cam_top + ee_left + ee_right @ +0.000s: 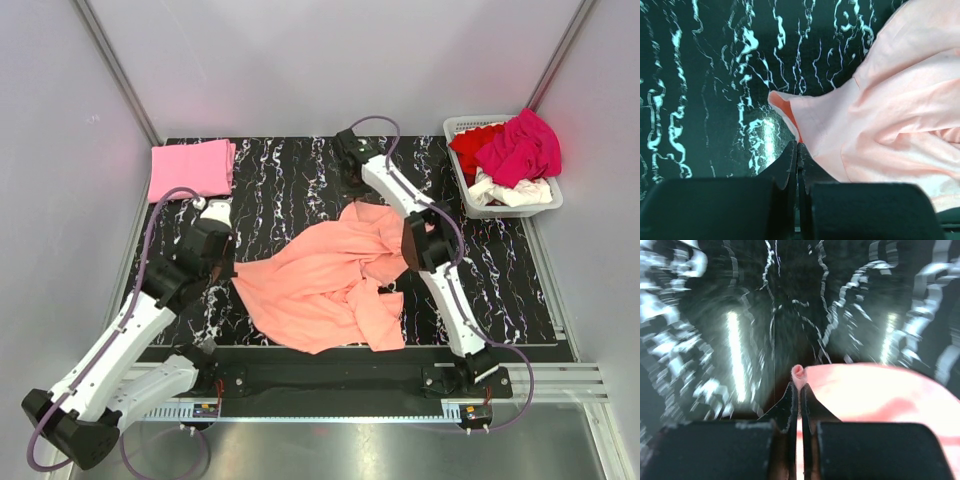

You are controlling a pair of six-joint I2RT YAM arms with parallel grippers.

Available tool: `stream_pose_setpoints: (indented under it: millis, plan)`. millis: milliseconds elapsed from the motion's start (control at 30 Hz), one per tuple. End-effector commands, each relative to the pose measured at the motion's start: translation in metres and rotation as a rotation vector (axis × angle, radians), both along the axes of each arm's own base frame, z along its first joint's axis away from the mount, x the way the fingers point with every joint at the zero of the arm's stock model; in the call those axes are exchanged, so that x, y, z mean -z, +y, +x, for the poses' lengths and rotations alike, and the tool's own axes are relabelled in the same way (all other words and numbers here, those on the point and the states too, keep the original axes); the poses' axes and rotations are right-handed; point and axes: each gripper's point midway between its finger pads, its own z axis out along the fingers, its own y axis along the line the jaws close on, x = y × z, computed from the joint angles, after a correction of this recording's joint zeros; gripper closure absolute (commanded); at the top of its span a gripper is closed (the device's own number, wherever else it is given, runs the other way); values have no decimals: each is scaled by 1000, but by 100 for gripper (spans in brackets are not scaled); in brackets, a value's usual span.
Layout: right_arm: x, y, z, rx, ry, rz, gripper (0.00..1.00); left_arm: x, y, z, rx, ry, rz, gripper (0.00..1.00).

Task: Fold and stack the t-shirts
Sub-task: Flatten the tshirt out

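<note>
Across the middle of the top view, nearest the arms, the salmon shirt [310,285] lies crumpled and spread on the black marbled table [500,270]. At its left tip, centre-left of the frame, the left gripper [797,150] has its fingers pressed together. In the left wrist view the tips meet right at a hem of the shirt, but I cannot tell whether any cloth is caught between them. Right of centre, the right gripper [799,385] is clamped on the shirt's upper right edge. The right wrist view shows a small roll of salmon cloth poking up between the closed tips, with blurred table beyond. Farther back, in the upper left, a pink shirt [190,168] lies folded flat at the table's corner. In the upper right, a white basket [465,122] holds a magenta shirt [520,148] on top, a red shirt [470,145] at its left and a white shirt [515,192] at its near end.
</note>
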Motion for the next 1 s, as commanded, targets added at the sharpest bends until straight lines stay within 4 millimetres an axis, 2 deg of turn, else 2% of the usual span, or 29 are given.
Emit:
stream_pose_setpoints:
  millis: [0,33,67,100,133,167,200,233,300,333,367,400,467,500,533,567,600,633,667,700,733,767,800,867,900,967]
  plan:
    - [-166,-13,9,22,-291,122,100,-66,6,13,-34,-158,-27,100]
    - [-208,-24,1,35,-353,152,100,-76,8,12,-36,-175,-27,100]
    - [-229,-30,-3,43,-388,165,100,-100,9,13,-37,-225,-47,100]
    - [-251,-37,-9,53,-422,180,100,-112,10,14,-35,-250,-46,100]
    - [-289,-50,-24,71,-482,206,100,-123,13,12,-37,-270,-44,100]
    - [-308,-58,-32,83,-514,216,100,-150,15,11,-38,-329,-67,100]
    - [-323,-65,-41,90,-535,226,100,-161,18,10,-31,-352,-58,100]
    - [-356,-80,-59,111,-598,250,100,-189,22,7,-42,-415,-77,100]
    - [-382,-95,-79,133,-648,263,100,-215,28,2,-46,-475,-85,100]
    - [-411,-107,-101,144,-712,289,100,-228,30,0,-48,-505,-94,100]
    - [-417,-117,-109,166,-727,282,100,-250,35,-6,-52,-559,-120,100]
    - [-441,-129,-134,181,-783,310,100,-261,37,-9,-51,-590,-129,100]
    - [-458,-144,-155,210,-835,322,100,-287,43,-20,-51,-661,-161,100]
    - [-470,-154,-176,220,-876,346,100,-297,44,-23,-43,-697,-165,100]
    - [-476,-159,-186,224,-901,359,100,-307,47,-31,-29,-736,-182,100]
    - [-466,-161,-191,222,-887,349,100,-314,49,-37,-15,-765,-178,100]
    - [-487,-172,-217,225,-965,400,100,-322,50,-41,-6,-801,-189,100]
    - [-491,-175,-227,221,-986,417,100,-333,54,-52,8,-842,-207,100]
    - [-479,-174,-231,210,-969,422,100,-340,56,-58,24,-871,-202,100]
    - [-495,-183,-256,213,-1034,475,100,-346,58,-63,33,-898,-205,100]
    - [-495,-186,-264,211,-1046,490,100,-357,62,-73,45,-937,-217,100]
    - [-486,-184,-268,196,-1035,498,100,-364,65,-79,55,-964,-207,100]
    - [-495,-190,-286,195,-1079,535,100,-368,66,-84,64,-981,-204,100]
    - [-490,-193,-296,189,-1091,549,100,-383,72,-97,84,-1032,-195,100]
    - [-497,-200,-310,193,-1131,573,100,-388,73,-102,96,-1052,-196,100]
    - [-499,-207,-318,211,-1162,576,100,-403,79,-114,105,-1110,-194,100]
